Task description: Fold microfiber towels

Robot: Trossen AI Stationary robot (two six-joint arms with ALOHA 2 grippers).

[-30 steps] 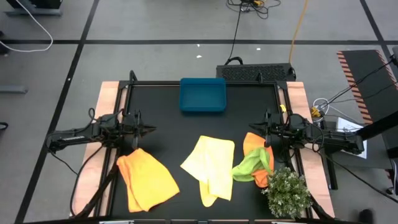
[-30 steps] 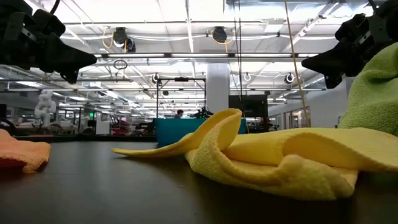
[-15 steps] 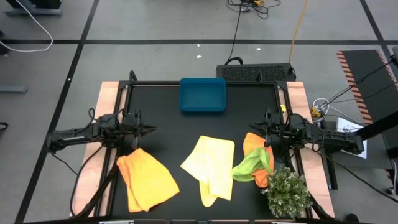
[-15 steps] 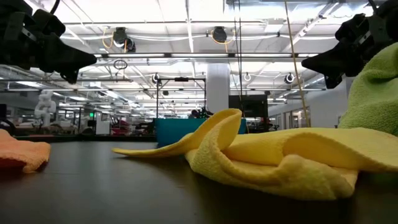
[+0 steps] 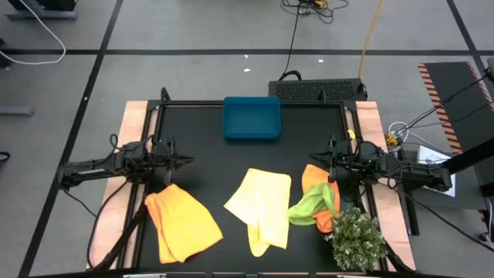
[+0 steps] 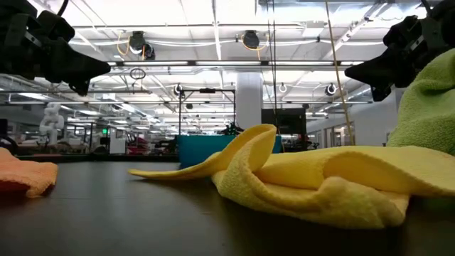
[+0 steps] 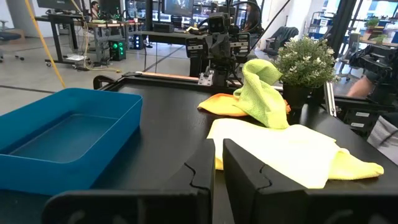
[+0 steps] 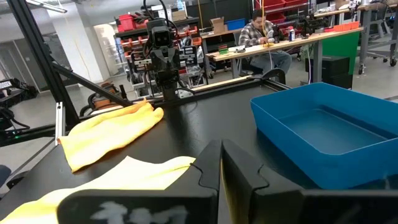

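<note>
— Towels?
— Pale yellow towel [image 5: 261,209] crumpled just below table centre, roughly at 6 o'clock from the teal tray [image 5: 252,118]. Orange towel [image 5: 182,221] bunched at 8 o'clock from centre, well apart from the yellow one. Lime green towel [image 5: 312,204] heaped over a second orange towel [image 5: 318,188] at 4 o'clock, touching the yellow one's edge or very nearly. None folded flat.
— Nearby?
— Small potted plant [image 5: 356,238] at 5 o'clock, just beside the green-and-orange heap. Tray at 12 o'clock, against the far edge of the black table [image 5: 208,162].
— Claws?
— Left gripper [image 5: 187,161] raised at 9 o'clock, just above the orange towel, touching nothing; fingers [image 7: 249,171] pressed together, holding nothing. Right gripper [image 5: 319,163] raised at 3 o'clock, beside the top of the second orange towel, also pressed closed and empty.
— Beyond the table?
— Seated person [image 8: 261,34] at a bench, seen from the right wrist view.
</note>
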